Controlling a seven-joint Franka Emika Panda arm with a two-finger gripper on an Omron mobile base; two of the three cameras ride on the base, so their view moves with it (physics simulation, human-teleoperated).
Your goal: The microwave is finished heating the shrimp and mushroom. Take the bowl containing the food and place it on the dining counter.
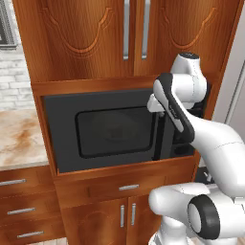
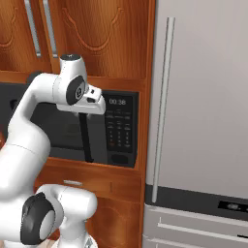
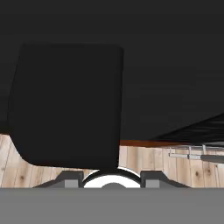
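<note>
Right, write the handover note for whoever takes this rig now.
End effector: at the top of the black vertical door handle; whether it grips cannot be told.
Large black built-in microwave: dark glass door shut, set in the reddish wood cabinet beside a grey refrigerator.
Done: arm brought to the handle.
Left: pull the door open, take out the bowl of food, carry it to the dining counter.
</note>
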